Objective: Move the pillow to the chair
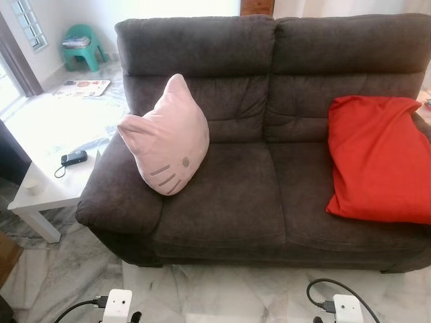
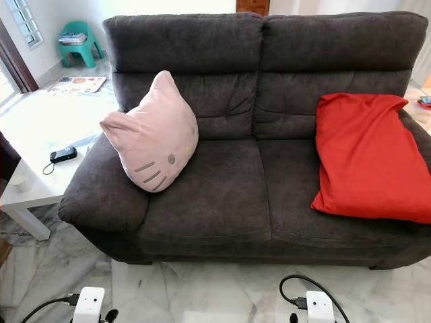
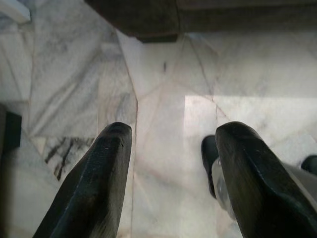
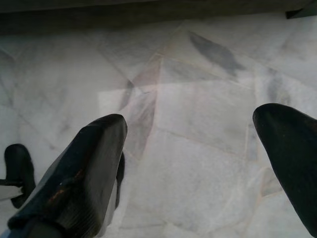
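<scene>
Pink pillow (image 1: 166, 138), shaped like a cat's head with stitched whiskers and a small nose, leans upright against the sofa (image 1: 262, 195) backrest at the seat's left end, touching the armrest, well ahead of both end effectors. No writing can be read on it. A red pillow (image 1: 379, 158) lies on the seat's right end, its right edge cut off by the frame in the head views.

Left of the sofa stands a white counter (image 1: 47, 145), partly washed out by glare, carrying a dark phone-like device (image 1: 73, 158) with a cord; its make is too small to tell. Far behind it sits a green plastic chair (image 1: 84, 46) with something flat stacked on its seat, and a printed mat (image 1: 82, 87) whose pictures are unreadable.

Left end effector (image 3: 171, 168) hangs low over the marble floor (image 3: 163, 89) with its two black fingers spread apart, gripping nothing; the wrist view shows the sofa's dark base just ahead. Right end effector (image 4: 198, 163) likewise hangs over the floor, fingers wide apart and empty.
</scene>
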Tool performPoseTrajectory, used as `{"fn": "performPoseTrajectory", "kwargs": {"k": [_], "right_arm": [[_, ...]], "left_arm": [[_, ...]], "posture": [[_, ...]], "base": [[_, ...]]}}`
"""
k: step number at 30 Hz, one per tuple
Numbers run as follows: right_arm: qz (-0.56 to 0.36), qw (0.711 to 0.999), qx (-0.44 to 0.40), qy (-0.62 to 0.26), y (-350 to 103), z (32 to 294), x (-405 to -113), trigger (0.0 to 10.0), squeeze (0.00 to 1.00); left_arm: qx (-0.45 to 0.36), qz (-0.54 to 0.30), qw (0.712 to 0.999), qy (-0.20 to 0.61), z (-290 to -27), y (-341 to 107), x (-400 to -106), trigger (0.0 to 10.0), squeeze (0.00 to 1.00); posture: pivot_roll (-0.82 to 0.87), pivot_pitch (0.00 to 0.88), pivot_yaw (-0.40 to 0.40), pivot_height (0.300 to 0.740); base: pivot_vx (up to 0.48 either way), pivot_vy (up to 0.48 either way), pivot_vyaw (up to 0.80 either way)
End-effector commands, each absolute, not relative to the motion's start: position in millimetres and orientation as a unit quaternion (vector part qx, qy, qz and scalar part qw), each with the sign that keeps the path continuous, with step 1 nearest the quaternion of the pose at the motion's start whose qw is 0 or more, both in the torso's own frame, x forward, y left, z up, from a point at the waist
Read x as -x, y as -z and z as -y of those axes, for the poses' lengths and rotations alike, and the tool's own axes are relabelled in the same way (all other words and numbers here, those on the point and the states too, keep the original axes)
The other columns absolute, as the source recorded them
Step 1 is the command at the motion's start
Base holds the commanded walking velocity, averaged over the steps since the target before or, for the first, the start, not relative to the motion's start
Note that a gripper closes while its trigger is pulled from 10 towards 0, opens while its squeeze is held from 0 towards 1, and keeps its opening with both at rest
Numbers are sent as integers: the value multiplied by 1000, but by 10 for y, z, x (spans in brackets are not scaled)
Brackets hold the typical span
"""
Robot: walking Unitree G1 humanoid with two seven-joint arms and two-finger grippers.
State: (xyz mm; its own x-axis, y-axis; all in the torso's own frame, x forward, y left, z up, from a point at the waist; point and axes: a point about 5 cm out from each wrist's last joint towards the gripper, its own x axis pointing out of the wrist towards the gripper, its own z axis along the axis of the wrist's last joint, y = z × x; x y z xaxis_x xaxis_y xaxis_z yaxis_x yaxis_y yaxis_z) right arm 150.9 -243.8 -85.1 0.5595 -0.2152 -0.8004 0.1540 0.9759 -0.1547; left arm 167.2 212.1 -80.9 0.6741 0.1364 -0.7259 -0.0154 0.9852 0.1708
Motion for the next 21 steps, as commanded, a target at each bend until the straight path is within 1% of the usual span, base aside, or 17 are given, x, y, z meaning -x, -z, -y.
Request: {"fn": "performPoseTrajectory", "kwargs": {"k": [1,8,16,21], "right_arm": [[-452,886,28,102,848,2391,-1546,10000,0],[-448,889,26,95,829,2354,-1620,10000,0],[-446,889,25,96,816,2351,-1657,10000,0],[-449,888,31,93,818,2345,-1660,10000,0]], "left_arm": [[-70,-412,907,-47,-2130,834,-1631,10000,0],[-62,-422,903,-56,-2133,858,-1594,10000,0],[-55,-432,898,-64,-2145,875,-1567,10000,0],[-32,-445,893,-68,-2134,902,-1524,10000,0]], "posture": [[21,0,17,740],[31,0,7,740],[34,0,2,740],[32,5,2,740]], "base": [[0,0,0],[0,0,0],[0,0,-800],[0,0,-790]]}}
